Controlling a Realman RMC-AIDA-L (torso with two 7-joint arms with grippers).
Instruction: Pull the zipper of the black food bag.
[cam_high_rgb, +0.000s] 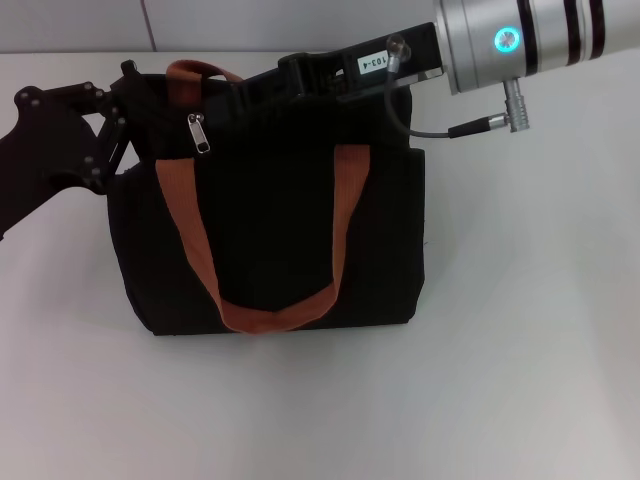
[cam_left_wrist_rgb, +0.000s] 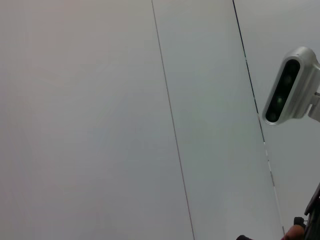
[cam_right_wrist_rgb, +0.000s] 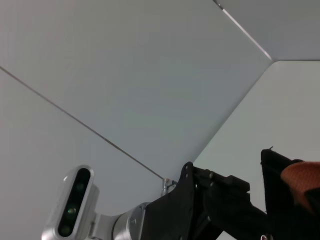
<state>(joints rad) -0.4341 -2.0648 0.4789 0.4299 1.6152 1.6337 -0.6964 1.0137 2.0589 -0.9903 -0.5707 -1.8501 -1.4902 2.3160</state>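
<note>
On the white table (cam_high_rgb: 520, 400) stands the black food bag (cam_high_rgb: 270, 240); its zipper (cam_high_rgb: 199, 132) hangs far-left. Left gripper (cam_high_rgb: 118, 120) braces that corner, right gripper (cam_high_rgb: 300, 80) reaches along the top; their openings cannot be told.

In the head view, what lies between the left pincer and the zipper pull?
Head view: only the black food bag itself, its top corner and the upper end of an orange strap, separates the left pincer from the zipper.

small white label (cam_high_rgb: 372, 62) reading "103-4", on right gripper (cam_high_rgb: 300, 75) housing
</note>
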